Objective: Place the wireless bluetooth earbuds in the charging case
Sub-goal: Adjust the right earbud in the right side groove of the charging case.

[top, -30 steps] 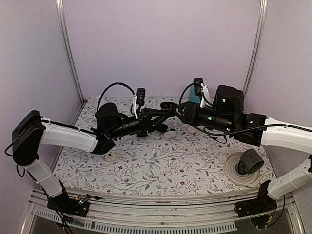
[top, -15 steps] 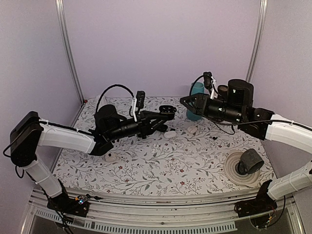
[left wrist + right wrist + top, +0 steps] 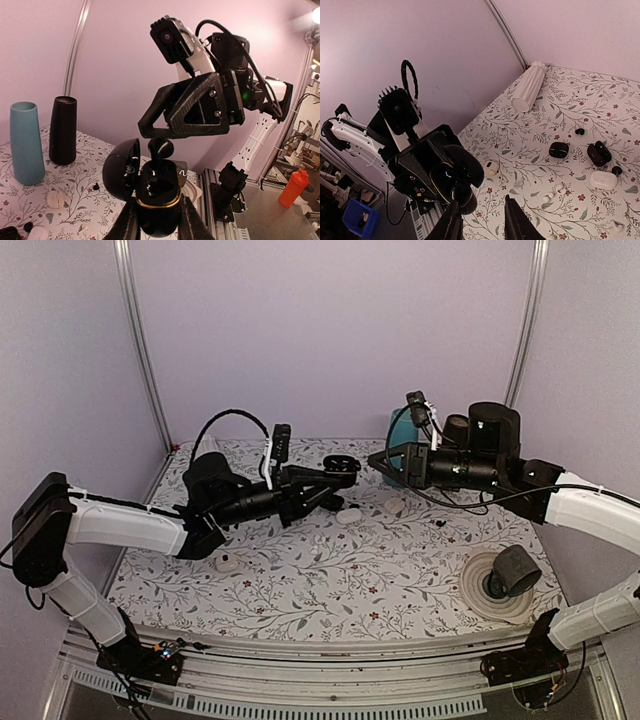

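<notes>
Right gripper (image 3: 481,202) is backing off. A second ago its tips were meeting the glossy black pebble-shaped charging case (image 3: 157,192) in mid-air; now it is hanging just to the right of the case, clear of it. Its fingers are standing partly apart with nothing between them (reading this as a release, not a miss).

Left gripper (image 3: 157,215) is clamping the lower shell of the case from both sides. It is keeping the case raised above the floral tablecloth (image 3: 330,570) with the lid hinged open.

The small glossy black earbud (image 3: 161,148) is sitting in the case's well, its rounded head poking up above the rim. It is looking proud rather than fully seated, though the dark plastic is making that hard to judge.

Meaning for the task: this bud is now resting in the case, and a press-down may be needed. Second well: cannot tell whether filled. A white rounded case (image 3: 602,180) is lying on the cloth.
</notes>
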Available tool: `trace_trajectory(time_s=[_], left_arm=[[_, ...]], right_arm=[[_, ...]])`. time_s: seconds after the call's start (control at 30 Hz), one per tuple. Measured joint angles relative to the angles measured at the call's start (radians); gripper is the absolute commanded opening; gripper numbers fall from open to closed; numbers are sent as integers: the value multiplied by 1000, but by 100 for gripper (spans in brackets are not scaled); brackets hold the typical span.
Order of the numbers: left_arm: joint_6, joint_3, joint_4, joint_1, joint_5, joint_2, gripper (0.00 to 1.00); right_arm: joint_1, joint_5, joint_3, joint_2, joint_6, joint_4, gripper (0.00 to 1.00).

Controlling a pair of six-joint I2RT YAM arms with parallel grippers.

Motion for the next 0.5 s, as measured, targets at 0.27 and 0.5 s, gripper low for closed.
trace_trajectory(time_s=[0.27, 0.5], left_arm=[[0, -1, 11, 1, 43, 0, 0], [0, -1, 12, 2, 49, 0, 0]], right_arm=[[0, -73, 2, 26, -57, -1, 29], [2, -120, 6, 29, -72, 1, 30]])
